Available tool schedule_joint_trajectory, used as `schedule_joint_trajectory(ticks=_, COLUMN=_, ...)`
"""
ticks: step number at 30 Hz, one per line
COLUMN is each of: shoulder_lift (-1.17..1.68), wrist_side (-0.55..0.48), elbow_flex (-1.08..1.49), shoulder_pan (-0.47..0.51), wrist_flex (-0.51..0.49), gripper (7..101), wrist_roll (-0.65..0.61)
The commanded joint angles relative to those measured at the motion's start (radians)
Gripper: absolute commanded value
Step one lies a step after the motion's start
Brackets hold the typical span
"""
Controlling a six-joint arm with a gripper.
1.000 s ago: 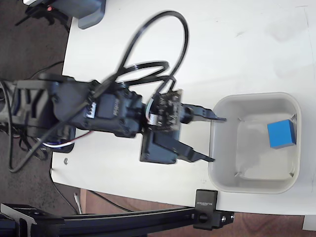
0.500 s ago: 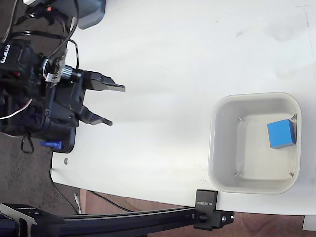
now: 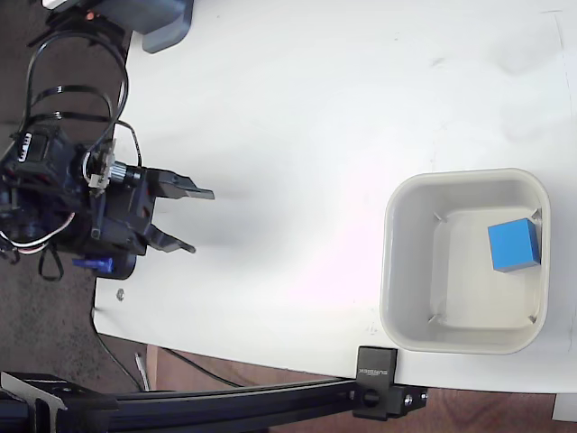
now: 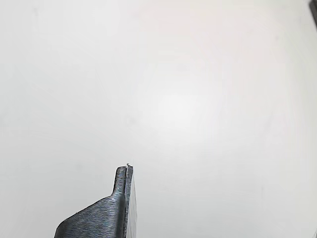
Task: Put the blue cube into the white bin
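The blue cube (image 3: 514, 244) lies on the flat bottom of the white bin (image 3: 401, 271), toward its right wall in the fixed view. The bin stands at the table's lower right. My gripper (image 3: 200, 220) is far off at the left edge of the table, open and holding nothing, its two fingers spread and pointing right. In the wrist view only one dark fingertip (image 4: 123, 178) shows over bare white table; neither cube nor bin appears there.
A grey device (image 3: 162, 23) sits at the table's top left corner. A black clamp (image 3: 383, 383) and rail run along the bottom edge below the bin. The arm's cables (image 3: 77, 90) loop at the left, off the table.
The arm has pulled back from the bin's left wall to the table's left edge. The gripper stays open, slightly lower than half a second ago. The cube has not moved.
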Motion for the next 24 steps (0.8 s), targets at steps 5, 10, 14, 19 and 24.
schedule_joint_trajectory(ticks=5, shoulder_lift=0.023, wrist_side=-0.044, elbow_flex=-0.017, shoulder_pan=0.023, wrist_flex=-0.020, gripper=100.3, wrist_roll=-0.020)
schedule_joint_trajectory(ticks=10, shoulder_lift=0.023, wrist_side=-0.048, elbow_flex=-0.017, shoulder_pan=0.026, wrist_flex=-0.020, gripper=100.3, wrist_roll=-0.021)
schedule_joint_trajectory(ticks=14, shoulder_lift=0.023, wrist_side=-0.048, elbow_flex=-0.017, shoulder_pan=0.026, wrist_flex=-0.020, gripper=100.3, wrist_roll=-0.021)
schedule_joint_trajectory(ticks=19, shoulder_lift=0.023, wrist_side=-0.048, elbow_flex=-0.017, shoulder_pan=0.026, wrist_flex=-0.020, gripper=100.3, wrist_roll=-0.021)
schedule_joint_trajectory(ticks=24, shoulder_lift=0.023, wrist_side=-0.048, elbow_flex=-0.017, shoulder_pan=0.026, wrist_flex=-0.020, gripper=100.3, wrist_roll=-0.021)
